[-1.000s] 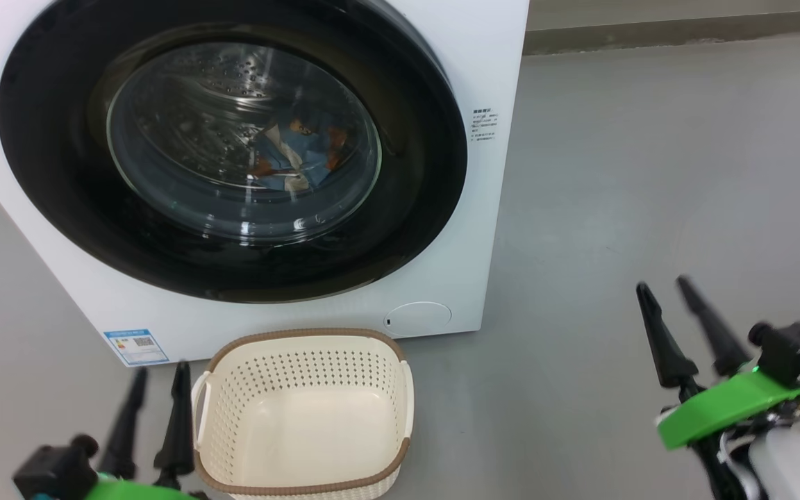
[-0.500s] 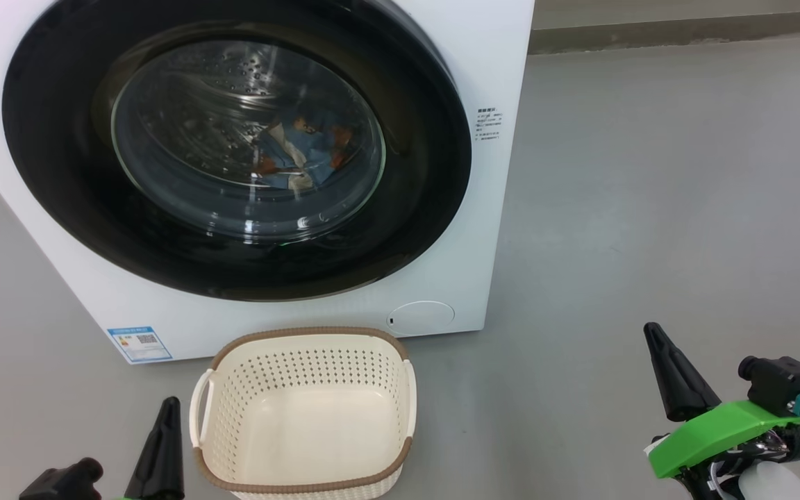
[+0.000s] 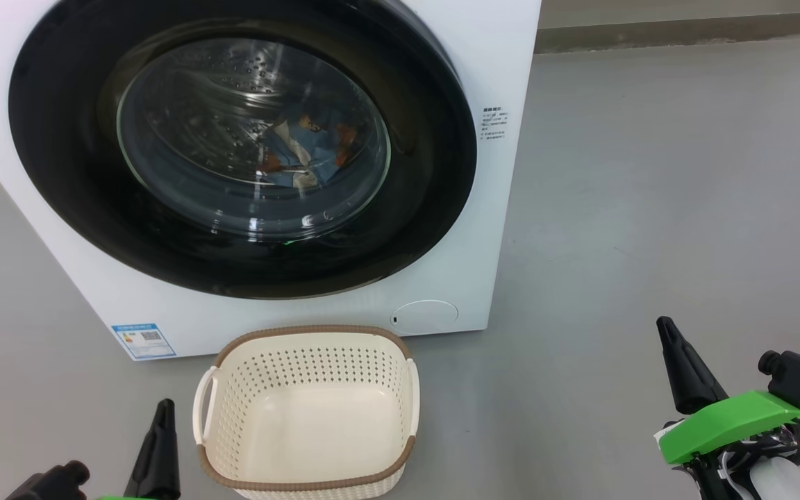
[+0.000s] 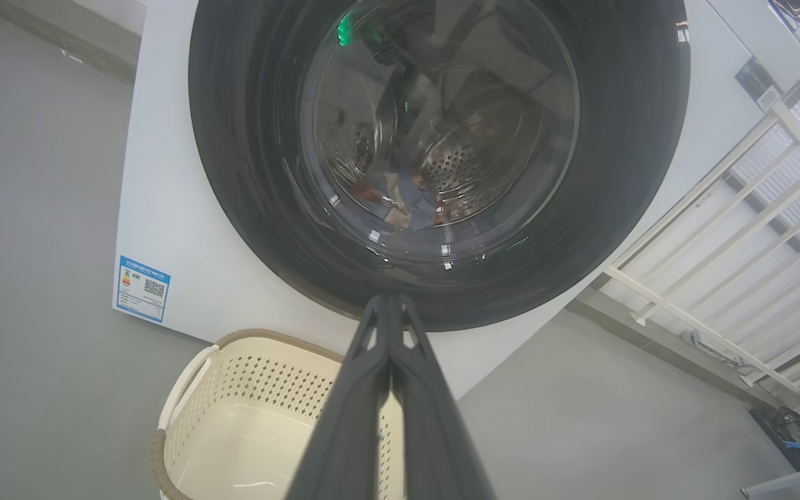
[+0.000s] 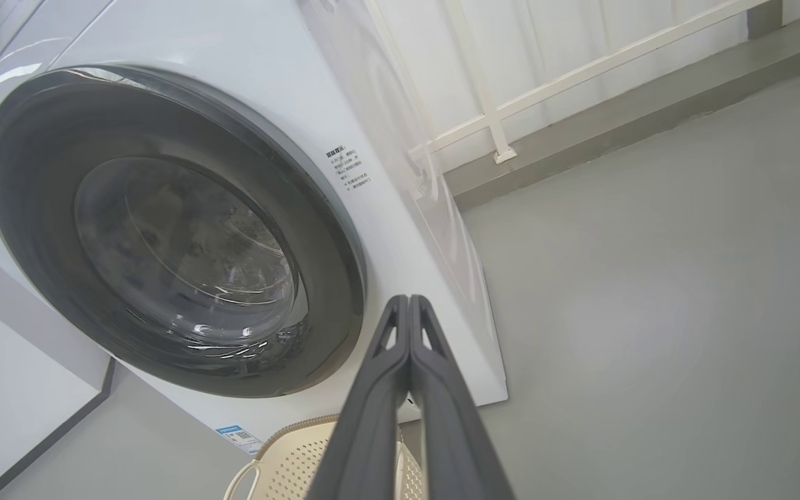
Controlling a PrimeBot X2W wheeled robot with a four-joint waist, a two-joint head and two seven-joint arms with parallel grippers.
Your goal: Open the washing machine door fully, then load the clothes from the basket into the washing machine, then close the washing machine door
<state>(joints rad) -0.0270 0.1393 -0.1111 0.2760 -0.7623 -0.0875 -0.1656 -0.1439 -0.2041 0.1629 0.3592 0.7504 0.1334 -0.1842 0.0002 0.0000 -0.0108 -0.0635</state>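
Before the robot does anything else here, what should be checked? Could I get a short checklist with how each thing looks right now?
1. The washing machine door sits shut against the washing machine: ok.
2. That door is fully locked: cannot tell.
3. The clothes are inside, visible through the door: ok.
4. The basket is empty: ok.
5. The left gripper is shut and holds nothing: ok.
6. The right gripper is shut, holds nothing and is apart from the machine: ok.

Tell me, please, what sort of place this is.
Probably a laundry or utility area, perhaps a balcony: a white front-loading washing machine, a cream basket before it on the bare grey floor, and a white railing nearby.
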